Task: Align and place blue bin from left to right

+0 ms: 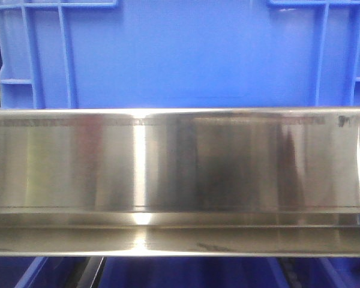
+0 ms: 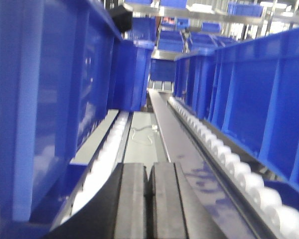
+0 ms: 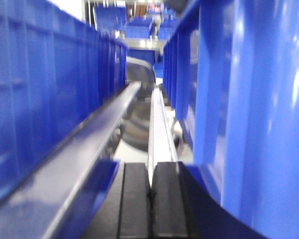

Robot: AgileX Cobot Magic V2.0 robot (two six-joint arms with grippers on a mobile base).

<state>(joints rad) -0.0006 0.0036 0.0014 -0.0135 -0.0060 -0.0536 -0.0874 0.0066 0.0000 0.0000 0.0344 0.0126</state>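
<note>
Standing behind a steel rail (image 1: 180,162), the blue bin (image 1: 180,54) hides its inside.

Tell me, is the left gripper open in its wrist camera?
No, the left gripper is shut: its two dark fingers press together with only a thin seam between them.

A brushed stainless-steel beam (image 1: 180,174) spans the full width of the front view, with a bright vertical glare near its middle and darker smeared reflections to the right. In the left wrist view, tracks of white rollers (image 2: 229,164) recede on either side of a grey panel (image 2: 142,152) on which a thin white cable (image 2: 142,134) lies loosely curled, and more metal racking (image 2: 224,17) stands at the far end under strong overhead light (image 2: 162,9). The right wrist view shows a grey metal rail (image 3: 89,144) and a pale narrow strip (image 3: 158,124) running back toward a white glare (image 3: 72,7) at the upper left.
</note>
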